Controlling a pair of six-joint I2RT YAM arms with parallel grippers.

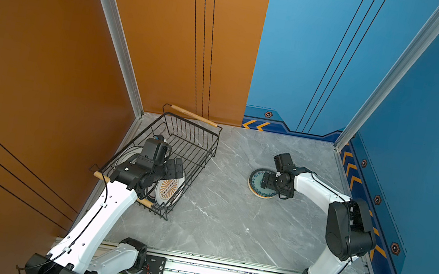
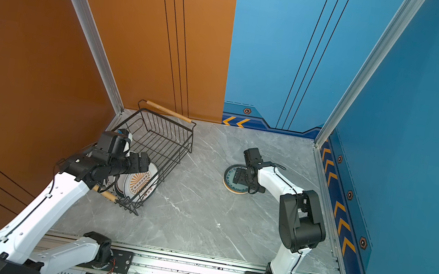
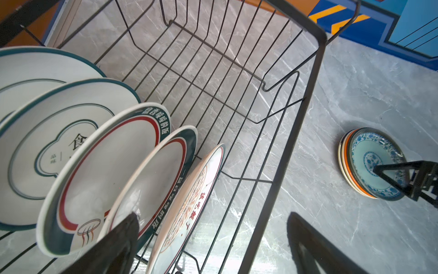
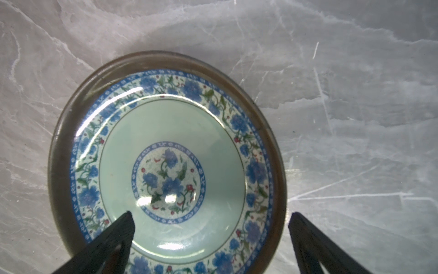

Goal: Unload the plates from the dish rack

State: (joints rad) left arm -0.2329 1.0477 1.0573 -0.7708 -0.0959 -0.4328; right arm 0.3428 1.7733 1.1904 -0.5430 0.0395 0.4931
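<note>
The left arm (image 1: 110, 207), white with black joints, reaches from the near left toward the far side, wrist bent down. Its left gripper (image 3: 213, 214) has two black fingers spread wide. The right arm (image 1: 321, 191) folds toward the middle. The right gripper (image 4: 210, 213) points down, fingers spread wide too.

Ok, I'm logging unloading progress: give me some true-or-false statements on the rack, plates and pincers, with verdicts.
The dish rack is empty. False: five large plates stand in it.
A stack of small plates lies on the table, outside the rack. True.
The stack's top plate is plain black. False: it is teal with blue flowers.
The right pincer is open above the stack. True.
The left pincer grips a plate. False: it is open, holding nothing.
</note>
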